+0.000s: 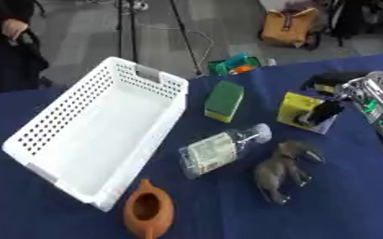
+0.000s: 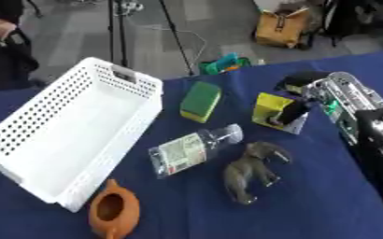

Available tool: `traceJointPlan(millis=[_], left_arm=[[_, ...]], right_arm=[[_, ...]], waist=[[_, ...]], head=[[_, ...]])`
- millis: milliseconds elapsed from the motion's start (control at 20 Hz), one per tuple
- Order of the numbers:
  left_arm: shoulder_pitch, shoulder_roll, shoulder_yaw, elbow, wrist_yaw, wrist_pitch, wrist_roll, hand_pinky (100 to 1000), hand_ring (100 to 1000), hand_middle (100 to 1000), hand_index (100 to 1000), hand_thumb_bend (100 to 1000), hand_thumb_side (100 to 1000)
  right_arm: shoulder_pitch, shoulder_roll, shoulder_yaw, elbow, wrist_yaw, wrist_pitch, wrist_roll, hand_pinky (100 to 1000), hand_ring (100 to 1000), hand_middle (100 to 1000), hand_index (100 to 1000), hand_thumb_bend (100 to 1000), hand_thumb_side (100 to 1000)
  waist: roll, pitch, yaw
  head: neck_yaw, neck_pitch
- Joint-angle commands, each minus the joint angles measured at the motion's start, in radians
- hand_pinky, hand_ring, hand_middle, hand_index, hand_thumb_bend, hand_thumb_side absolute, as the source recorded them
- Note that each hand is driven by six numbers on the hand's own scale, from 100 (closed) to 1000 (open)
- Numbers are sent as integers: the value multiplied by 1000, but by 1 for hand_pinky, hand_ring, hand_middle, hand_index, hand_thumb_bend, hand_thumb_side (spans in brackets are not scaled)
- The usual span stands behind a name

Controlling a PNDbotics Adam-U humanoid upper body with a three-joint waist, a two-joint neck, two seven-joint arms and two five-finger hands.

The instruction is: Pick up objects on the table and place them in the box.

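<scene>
A white perforated box (image 1: pixel 145 74) lies at the left of the blue table, with nothing inside. To its right are a green and yellow sponge (image 1: pixel 225 100), a clear plastic bottle (image 1: pixel 219 151) on its side, a grey toy elephant (image 1: pixel 280 172) and a brown clay pot (image 1: pixel 150 210) by the box's near corner. My right hand (image 2: pixel 342 100) reaches in from the right. Its thumb lies across the front of a yellow box (image 1: pixel 297 108) and its dark fingers (image 1: pixel 332 78) curl behind it. The yellow box sits on the table. My left hand does not show.
The table's far edge runs diagonally just behind the sponge and my right hand. On the floor beyond it stand a green object (image 1: pixel 236 65), a yellow bag (image 1: pixel 289 28) and tripod legs (image 1: pixel 187 42). Bare blue cloth (image 1: pixel 350 205) lies at the near right.
</scene>
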Motion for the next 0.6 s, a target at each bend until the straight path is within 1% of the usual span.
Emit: traceJointPlan(millis=[50,100,150,400,500,550,600], left_arm=[[-17,12,4,-9,2,-1,6,830,920,852,847,100,1000],[-17,11,3,-9,2,0,6,830,920,852,847,100,1000],[-18,11,3,-9,2,0,7,829,920,852,847,100,1000],[-19,11,3,-9,2,0,9,829,919,850,845,100,1000],[-19,11,2,-9,2,1,10,829,919,850,845,100,1000],[-19,11,2,-9,2,1,9,829,919,849,845,100,1000],[-19,11,2,-9,2,1,9,829,919,849,845,100,1000]], right_arm=[[-23,-16,-14,-3,13,-7,1,1000,1000,967,1000,420,578],[-22,-16,-14,-2,16,-6,-3,1000,1000,967,1000,420,578],[-22,-16,-14,-2,18,-6,-7,1000,1000,939,1000,420,563],[-24,-15,-13,10,25,-10,-8,1000,1000,916,1000,420,544],[-26,-14,-13,13,27,-11,-10,1000,996,889,997,413,533],[-27,-14,-13,13,27,-11,-14,1000,987,862,966,396,527],[-30,-14,-14,14,30,-9,-21,1000,983,850,956,389,528]], waist=[[-3,-16,1],[-3,-15,1],[-4,-15,1],[-2,-14,1],[0,-12,1],[0,-12,1],[1,-11,1]], head=[[-3,-10],[-3,-11],[-4,-11],[-7,-14],[-8,-16],[-8,-16],[-9,-16]])
